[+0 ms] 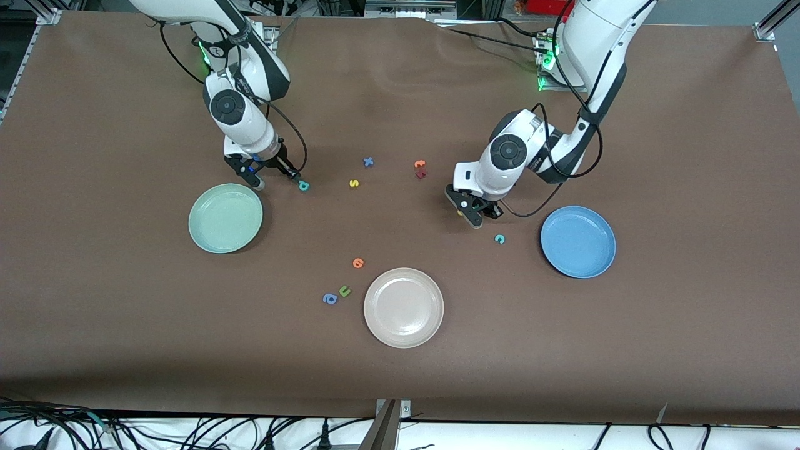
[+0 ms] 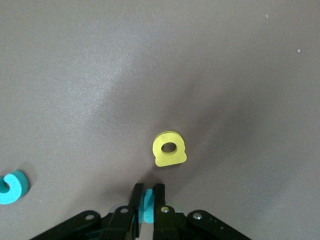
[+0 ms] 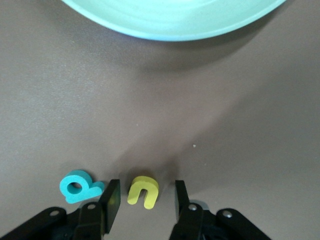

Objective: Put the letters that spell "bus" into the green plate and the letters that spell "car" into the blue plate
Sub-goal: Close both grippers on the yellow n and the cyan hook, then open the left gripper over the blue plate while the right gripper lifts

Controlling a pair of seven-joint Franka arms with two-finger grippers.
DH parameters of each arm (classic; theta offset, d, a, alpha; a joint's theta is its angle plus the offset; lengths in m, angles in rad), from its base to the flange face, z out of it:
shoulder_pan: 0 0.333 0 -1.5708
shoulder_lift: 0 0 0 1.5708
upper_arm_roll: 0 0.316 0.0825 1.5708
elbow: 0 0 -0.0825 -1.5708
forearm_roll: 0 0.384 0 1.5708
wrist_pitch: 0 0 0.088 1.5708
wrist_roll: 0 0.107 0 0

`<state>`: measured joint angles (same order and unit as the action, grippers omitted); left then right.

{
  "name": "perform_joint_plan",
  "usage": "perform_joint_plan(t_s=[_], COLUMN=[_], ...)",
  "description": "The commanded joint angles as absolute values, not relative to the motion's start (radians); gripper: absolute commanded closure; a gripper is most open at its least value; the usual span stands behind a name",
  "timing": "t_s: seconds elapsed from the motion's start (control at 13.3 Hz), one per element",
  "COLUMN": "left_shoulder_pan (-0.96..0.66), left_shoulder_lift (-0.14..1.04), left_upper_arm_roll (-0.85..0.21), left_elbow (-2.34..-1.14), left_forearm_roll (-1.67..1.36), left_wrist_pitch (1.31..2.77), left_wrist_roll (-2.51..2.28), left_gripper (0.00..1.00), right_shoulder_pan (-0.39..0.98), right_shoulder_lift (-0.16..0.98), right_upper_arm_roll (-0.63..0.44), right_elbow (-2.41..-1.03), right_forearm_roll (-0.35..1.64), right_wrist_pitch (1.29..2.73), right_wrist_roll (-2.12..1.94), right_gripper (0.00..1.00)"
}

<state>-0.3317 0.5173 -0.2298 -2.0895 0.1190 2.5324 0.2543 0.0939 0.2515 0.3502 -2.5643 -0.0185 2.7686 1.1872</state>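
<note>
A: Where's the left gripper (image 2: pixel 148 200)?
B: Low over the table near the blue plate (image 1: pixel 578 242), clamped on a teal letter (image 2: pixel 148 206). The yellow a (image 2: pixel 169 149) lies just beside its tips, the teal c (image 1: pixel 499 239) near on the table.
A: And the right gripper (image 3: pixel 145 197)?
B: Down beside the green plate (image 1: pixel 225 217), fingers apart with the yellow u (image 3: pixel 143 191) between them, untouched. The teal b (image 3: pixel 80 186) lies just outside one finger.
A: The yellow s (image 1: pixel 354 184)?
B: On the table between the two arms. Both plates hold nothing
</note>
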Motion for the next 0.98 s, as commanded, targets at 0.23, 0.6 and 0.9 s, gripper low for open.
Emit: perform_joint_plan(t_s=[0.23,0.6,0.9], left_shoulder_pan=[-0.319,-0.183,0.012], left_shoulder_lift=[0.434,0.396,0.455], left_upper_arm_roll=[-0.229,-0.221,-0.221], left_elbow=[-2.074,-1.901,-1.842], left_forearm_roll=[0.152,0.152,0.153], left_wrist_pitch=[2.410,2.117,2.115], left_wrist_roll=[0.256,0.542,0.875], left_gripper=[0.91,0.90,0.90], right_shoulder_pan=[0.091,0.089,0.089], right_shoulder_lift=[0.261,0.284,0.287], right_upper_arm_roll=[0.348,0.348,0.348], right_elbow=[-2.574,-2.576,-2.576], right_forearm_roll=[-0.034,-0.032,-0.032], right_wrist_pitch=[2.798,2.827,2.821], right_wrist_roll=[1.178,1.186,1.187], right_gripper=[0.48,0.48,0.62])
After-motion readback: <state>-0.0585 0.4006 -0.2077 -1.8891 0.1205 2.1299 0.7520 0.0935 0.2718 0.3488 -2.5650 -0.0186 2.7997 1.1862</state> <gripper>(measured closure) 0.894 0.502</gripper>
